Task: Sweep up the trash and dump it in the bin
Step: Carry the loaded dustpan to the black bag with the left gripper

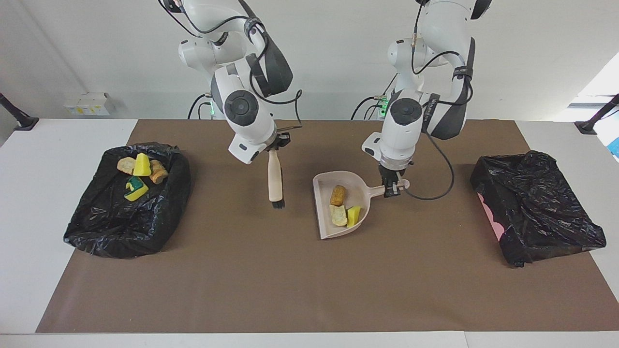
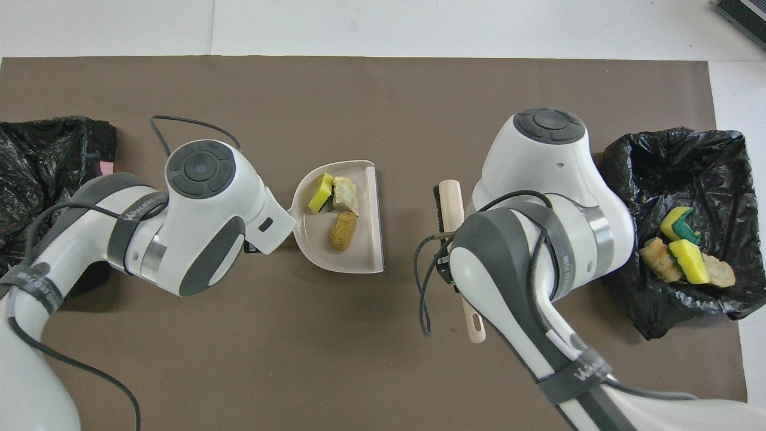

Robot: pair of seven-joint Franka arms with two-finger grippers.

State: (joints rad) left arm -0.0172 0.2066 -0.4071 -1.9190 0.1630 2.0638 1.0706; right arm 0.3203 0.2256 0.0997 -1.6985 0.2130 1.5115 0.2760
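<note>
We've got the left gripper (image 1: pixel 392 187) clamped on the pan (image 1: pixel 344 205), right gripper (image 1: pixel 276 145) on the brush (image 1: pixel 275 181); keep it level so the scraps (image 1: pixel 342 209) stay put.

Beige dustpan (image 1: pixel 338 212) holds yellow and tan trash (image 1: pixel 342 210) (one lump orange-brown); black-lined bins (image 1: pixel 128 203), brown mat (image 1: pixel 309 280).

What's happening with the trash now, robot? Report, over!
Left gripper shut on dustpan handle, three scraps aboard. Right gripper shut on brush, lifted clear. Four scraps already in bin. Nothing blocking, over.
</note>
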